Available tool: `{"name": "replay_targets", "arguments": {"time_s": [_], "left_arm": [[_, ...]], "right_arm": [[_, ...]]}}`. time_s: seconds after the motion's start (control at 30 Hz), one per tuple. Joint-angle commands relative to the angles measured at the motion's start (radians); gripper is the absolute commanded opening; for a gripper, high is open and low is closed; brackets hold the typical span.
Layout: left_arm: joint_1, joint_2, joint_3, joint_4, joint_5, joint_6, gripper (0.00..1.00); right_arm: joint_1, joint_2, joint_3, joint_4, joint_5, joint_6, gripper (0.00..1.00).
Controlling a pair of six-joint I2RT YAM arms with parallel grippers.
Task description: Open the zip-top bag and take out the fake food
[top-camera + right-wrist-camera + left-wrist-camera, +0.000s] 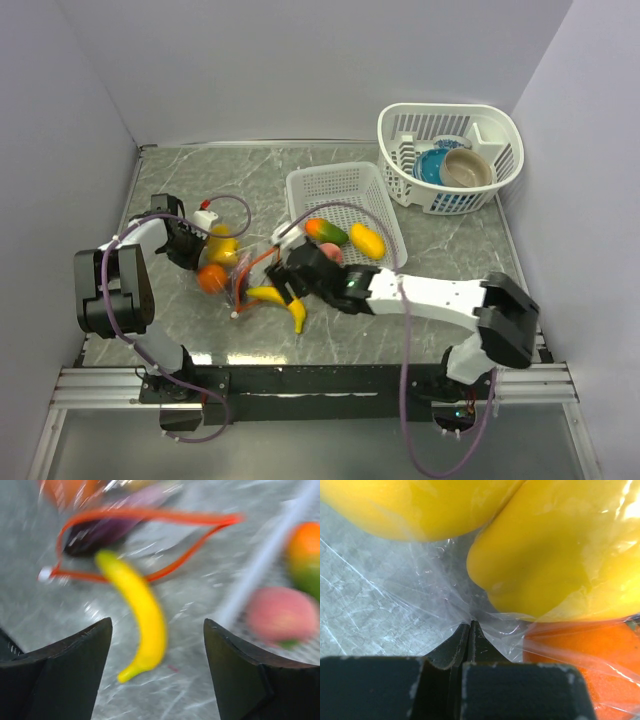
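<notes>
The zip-top bag [235, 272] lies left of centre, clear, with its orange-red zip strip [150, 517] gaping open in a loop. My left gripper [195, 250] is shut on the bag's clear plastic [445, 585], right beside a yellow fruit [560, 555] and an orange one [580, 655] inside the bag. A dark purple piece [100, 535] lies at the bag's mouth. A yellow banana [137, 615] lies on the table just outside it. My right gripper [157, 630] is open and empty over the banana, its jaws to either side of it; it also shows in the top view [285, 287].
A low white slotted basket [340, 185] at centre holds a green-orange fruit [327, 232], a yellow one [367, 241] and a pink one [280, 615]. A taller white dish basket [495, 135] with bowls stands at the back right.
</notes>
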Motion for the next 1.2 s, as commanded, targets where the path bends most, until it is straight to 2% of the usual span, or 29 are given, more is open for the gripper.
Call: {"name": "replay_targets", "arguments": {"time_s": [0.0, 0.13, 0.43, 0.6, 0.63, 0.7, 0.73, 0.87, 1.0, 1.17], "left_arm": [[-0.005, -0.014, -0.008, 0.012, -0.009, 0.001, 0.01], [-0.003, -0.016, -0.003, 0.007, -0.003, -0.001, 0.01], [-0.005, -0.027, -0.001, -0.002, 0.011, 0.004, 0.01], [-0.005, -0.036, -0.021, 0.001, 0.007, 0.013, 0.01], [-0.003, -0.036, -0.017, -0.003, 0.007, 0.013, 0.01], [-0.005, -0.039, -0.011, -0.013, 0.011, 0.012, 0.01], [-0.003, -0.039, 0.000, -0.017, 0.014, 0.007, 0.01], [-0.005, -0.053, 0.032, -0.057, 0.056, -0.004, 0.01], [-0.005, -0.070, 0.041, -0.069, 0.077, -0.016, 0.01], [-0.005, -0.070, 0.029, -0.060, 0.073, -0.013, 0.01]], "right_arm": [[0.046, 0.074, 0.031, 0.067, -0.110, -0.089, 0.84], [0.046, 0.211, 0.084, 0.027, -0.095, -0.102, 0.85], [0.046, 0.358, 0.117, 0.016, -0.018, -0.081, 0.79], [0.047, 0.360, 0.081, 0.066, -0.009, -0.079, 0.66], [0.046, 0.355, 0.078, 0.067, -0.009, -0.079, 0.58], [0.046, 0.340, 0.078, 0.068, -0.009, -0.082, 0.51], [0.044, 0.305, 0.075, 0.070, -0.006, -0.086, 0.42], [0.014, 0.161, 0.072, 0.076, 0.028, -0.096, 0.25], [-0.077, 0.018, 0.092, 0.031, 0.016, -0.081, 0.22], [-0.206, -0.034, 0.101, -0.007, 0.100, -0.056, 0.22]]}}
